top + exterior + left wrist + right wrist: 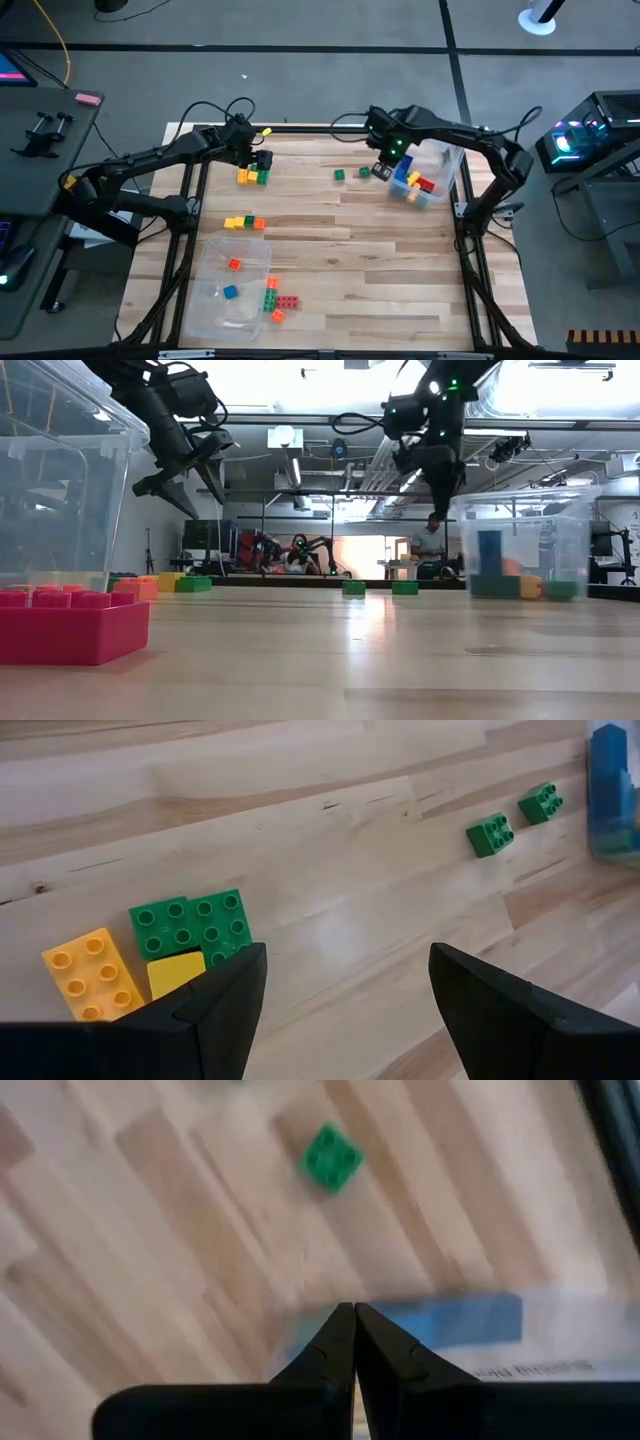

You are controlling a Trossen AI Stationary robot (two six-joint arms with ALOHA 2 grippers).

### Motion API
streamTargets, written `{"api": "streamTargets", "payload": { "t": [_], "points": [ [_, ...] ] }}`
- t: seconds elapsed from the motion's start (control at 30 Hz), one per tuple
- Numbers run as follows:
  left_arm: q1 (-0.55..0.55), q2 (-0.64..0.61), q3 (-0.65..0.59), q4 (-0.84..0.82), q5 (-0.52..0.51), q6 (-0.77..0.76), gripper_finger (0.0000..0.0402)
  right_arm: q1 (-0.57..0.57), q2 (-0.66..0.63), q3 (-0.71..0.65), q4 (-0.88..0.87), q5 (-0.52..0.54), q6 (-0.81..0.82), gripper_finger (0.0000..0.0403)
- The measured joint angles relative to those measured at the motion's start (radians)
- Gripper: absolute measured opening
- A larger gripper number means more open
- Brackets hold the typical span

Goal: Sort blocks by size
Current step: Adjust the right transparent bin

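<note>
My left gripper [262, 160] is open and empty, raised above the table [190, 475] at the far left. Just beside it lie a green brick [190, 925], a yellow brick [175, 972] and an orange-yellow brick [92, 972], all flat on the table [252, 177]. My right gripper [385, 165] is shut on the left edge of a clear bin [432, 172] that holds blue, red and yellow bricks. Two small green bricks [340, 175] [364, 172] lie on the table between the grippers.
A second clear bin [235, 285] stands at the near left with an orange brick [234, 264] and a blue brick [230, 292]; red, green and orange bricks [280, 300] lie at its right edge. A yellow, orange and green row [245, 223] lies at mid left.
</note>
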Motion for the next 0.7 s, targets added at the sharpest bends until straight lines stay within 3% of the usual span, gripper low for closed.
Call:
{"api": "streamTargets", "payload": {
  "t": [0.37,0.53,0.6,0.7],
  "points": [
    [0.000,0.000,0.000,0.019,0.000,0.017,0.0266,0.073,-0.017,0.000,-0.248,-0.001,-0.039,0.0000],
    [0.000,0.000,0.000,0.045,-0.001,0.043,0.0266,0.084,-0.031,0.007,-0.249,0.033,-0.002,0.0000],
    [0.000,0.000,0.000,0.048,-0.001,0.045,0.0266,0.082,-0.066,0.042,-0.205,-0.006,0.006,0.0000],
    [0.000,0.000,0.000,0.046,-0.001,0.059,0.0266,0.083,-0.144,0.092,-0.216,-0.186,0.000,0.0000]
  ]
}}
